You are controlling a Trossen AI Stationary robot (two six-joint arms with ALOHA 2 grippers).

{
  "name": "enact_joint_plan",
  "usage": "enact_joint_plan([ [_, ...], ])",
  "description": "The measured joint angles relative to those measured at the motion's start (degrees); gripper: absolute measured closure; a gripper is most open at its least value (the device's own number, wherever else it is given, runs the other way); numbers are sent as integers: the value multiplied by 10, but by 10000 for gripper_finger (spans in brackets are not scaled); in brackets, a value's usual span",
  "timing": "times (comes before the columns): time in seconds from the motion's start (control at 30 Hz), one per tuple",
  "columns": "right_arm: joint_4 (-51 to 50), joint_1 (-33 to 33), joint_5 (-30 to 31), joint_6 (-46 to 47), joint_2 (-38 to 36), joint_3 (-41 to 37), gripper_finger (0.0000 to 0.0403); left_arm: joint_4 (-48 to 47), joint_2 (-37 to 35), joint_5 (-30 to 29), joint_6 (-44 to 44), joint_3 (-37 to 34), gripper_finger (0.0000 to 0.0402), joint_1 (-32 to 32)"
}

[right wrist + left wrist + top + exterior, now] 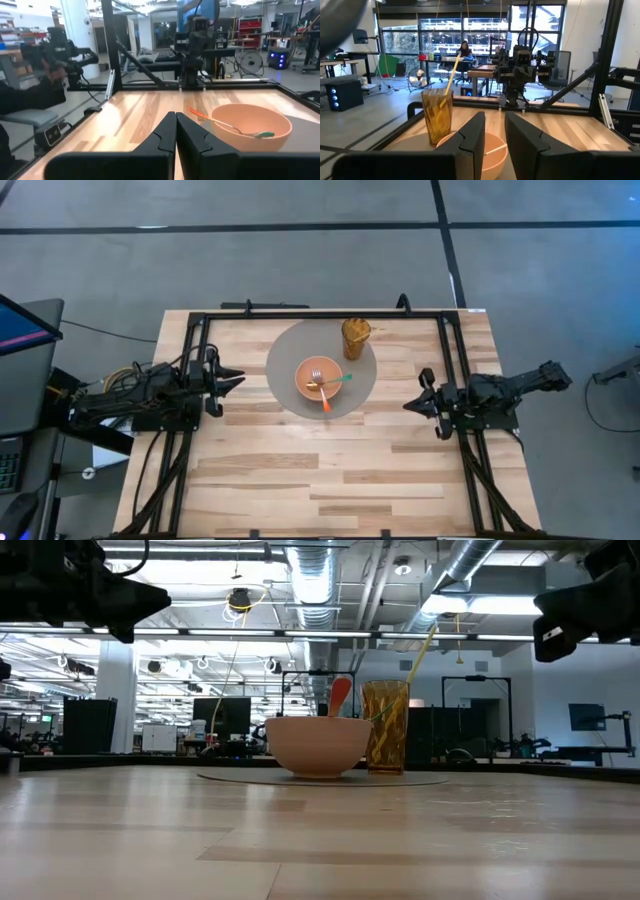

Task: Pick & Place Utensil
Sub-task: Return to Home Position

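Observation:
A salmon bowl [318,378] stands on a round grey mat [290,350] at the table's middle. In it lie a fork with an orange handle [325,401] and a spoon with a green handle [343,378]; both handles lean on the bowl's rim. The right wrist view shows the same bowl [250,125], orange handle [199,114] and green handle [265,134]. An amber glass [355,338] with a straw stands on the mat's far side. My left gripper [236,381] hovers left of the mat, open and empty. My right gripper [409,405] hovers right of the mat, shut and empty.
A black frame [320,314] runs along the table's far edge and down both sides past the arms. Bare wood [320,470] stretches from the mat to the near edge. In the low view the bowl [318,745] and glass [385,727] stand side by side.

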Motion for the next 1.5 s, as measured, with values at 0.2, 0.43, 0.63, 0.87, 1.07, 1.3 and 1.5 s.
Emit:
enact_joint_plan([
  [0.2, 0, 0, 0, 0, 0, 0, 401, 1, 5, 0, -12, 0, 326, 0],
  [0.43, 0, 0, 1, 0, 0, 0, 401, 2, 18, 0, -14, 0, 326, 0],
  [0.63, 0, 0, 1, 0, 0, -1, 401, 3, 32, 0, -14, 0, 326, 0],
  [0.87, 0, 0, 1, 0, 0, -1, 401, 3, 50, 0, -14, 0, 326, 0],
  [1.07, 0, 0, 1, 0, 0, -1, 401, 4, 66, 0, -14, 0, 326, 0],
  [1.3, 0, 0, 1, 0, 0, -1, 401, 5, 86, 0, -14, 0, 326, 0],
  [1.5, 0, 0, 1, 0, 0, -1, 401, 5, 96, 0, -14, 0, 326, 0],
])
